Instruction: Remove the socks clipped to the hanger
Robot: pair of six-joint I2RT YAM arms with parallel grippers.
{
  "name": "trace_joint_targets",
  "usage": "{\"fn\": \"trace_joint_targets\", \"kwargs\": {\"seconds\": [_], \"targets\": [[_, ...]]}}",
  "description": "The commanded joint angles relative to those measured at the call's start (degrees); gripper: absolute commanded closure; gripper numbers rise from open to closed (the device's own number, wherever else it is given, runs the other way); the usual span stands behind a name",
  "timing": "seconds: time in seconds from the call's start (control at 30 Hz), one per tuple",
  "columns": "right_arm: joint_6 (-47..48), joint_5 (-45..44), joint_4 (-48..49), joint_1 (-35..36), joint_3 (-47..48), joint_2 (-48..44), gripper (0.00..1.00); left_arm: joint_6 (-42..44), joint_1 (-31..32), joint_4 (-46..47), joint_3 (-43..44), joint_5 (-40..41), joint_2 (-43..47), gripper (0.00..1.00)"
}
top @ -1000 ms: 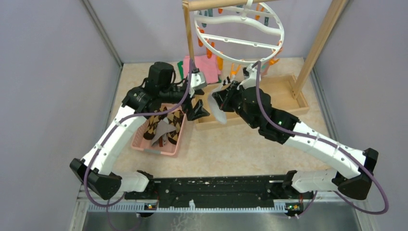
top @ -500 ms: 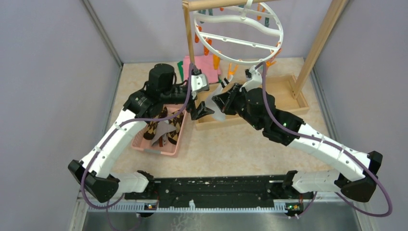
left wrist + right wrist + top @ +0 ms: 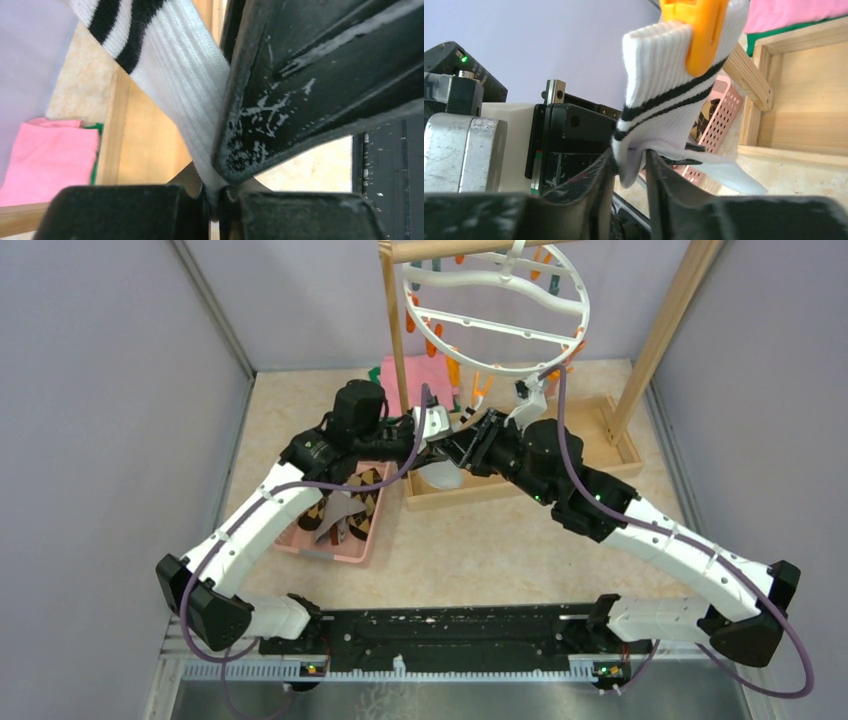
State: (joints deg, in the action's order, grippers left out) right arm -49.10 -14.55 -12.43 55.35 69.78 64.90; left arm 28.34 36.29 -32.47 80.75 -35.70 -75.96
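Below the hanger (image 3: 586, 310), the table (image 3: 480, 550) carries the wooden rack (image 3: 665, 330) that holds it up, and off to the hanger's lower left sits the pink basket (image 3: 295, 532) with argyle socks (image 3: 365, 495) already in it. I judge that is where freed ones go. Both arms reach in under the hanger's near rim and meet on one white sock (image 3: 664, 100). It hangs from an orange clip (image 3: 701, 35), which bites the ribbed cuff just above the two black stripes. The cuff is therefore up, the long axis runs roughly straight down from the hanger, and the foot end trails away low and limp. My left gripper (image 3: 212, 192) is pinched right down on the sock's body, with fabric squeezed between its fingers and almost no gap. My right gripper (image 3: 629, 165) is opening just under the stripes, with the sock loose between its fingers. The two grippers sit nearly touching, close beneath the clip. I think that is so a downward pull goes straight into the clip's mouth rather than swinging the hanger.
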Motion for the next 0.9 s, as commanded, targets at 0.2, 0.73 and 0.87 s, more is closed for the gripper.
{"fn": "trace_joint_targets", "kwargs": {"seconds": [0.2, 0.73, 0.87], "targets": [[7.6, -7.46, -7.31, -0.92, -1.33, -8.85, 0.31, -3.58, 0.62, 5.19, 1.07, 1.73, 1.68, 1.0], [28.54, -19.41, 1.14, -3.41, 13.42, 1.97, 0.26, -4.76, 2.98, 5.65, 0.32, 4.64, 0.93, 1.0], [28.08, -21.45, 0.43, -4.11, 16.26, 4.96, 0.31, -3.81, 4.05, 6.05, -0.38, 6.57, 0.31, 1.0]]}}
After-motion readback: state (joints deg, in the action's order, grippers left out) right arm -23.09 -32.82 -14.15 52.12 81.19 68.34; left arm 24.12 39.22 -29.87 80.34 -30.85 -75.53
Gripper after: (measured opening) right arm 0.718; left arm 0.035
